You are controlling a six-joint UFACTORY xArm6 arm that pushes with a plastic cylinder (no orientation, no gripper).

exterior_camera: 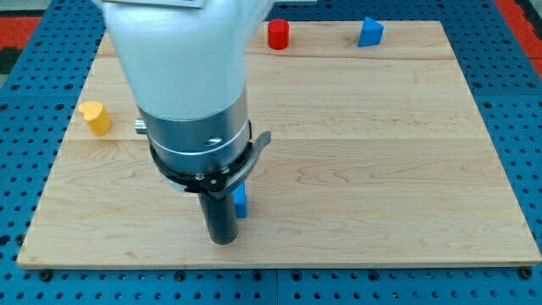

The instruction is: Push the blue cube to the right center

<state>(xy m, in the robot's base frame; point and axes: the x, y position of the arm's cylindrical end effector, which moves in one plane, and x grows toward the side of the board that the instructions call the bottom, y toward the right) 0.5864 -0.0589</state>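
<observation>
**A:** Where is the blue cube (240, 202) right now?

**B:** Low on the tabletop (381, 169), left of the middle. Only a sliver of it shows, peeking out on the view's right side of the dark rod. My tip (222, 241) sits just beside it on the view's left and a little lower, seemingly touching or nearly so; the arm's body hides the rest.

**A:** And the gripper, open or closed?

**B:** There is none on this arm, so nothing opens, closes or holds anything. It only shoves with the rod.

**A:** So how would you do the push well?

**B:** The target is the middle of the view's right edge, well apart from the cube and somewhat higher in the view. Being left of the cube is the right side to push from. I judge the tip should stay behind the cube's centre, slightly below it, so the shove goes rightward with a gentle upward slant. Off-centre contact would probably spin the cube and let it slip past.

**A:** Anything in the way?

**B:** No. The yellow block (96, 117) is far left, and the red cylinder (278, 34) and the other blue block (369, 32) sit along the top edge, all clear of the path.
</observation>
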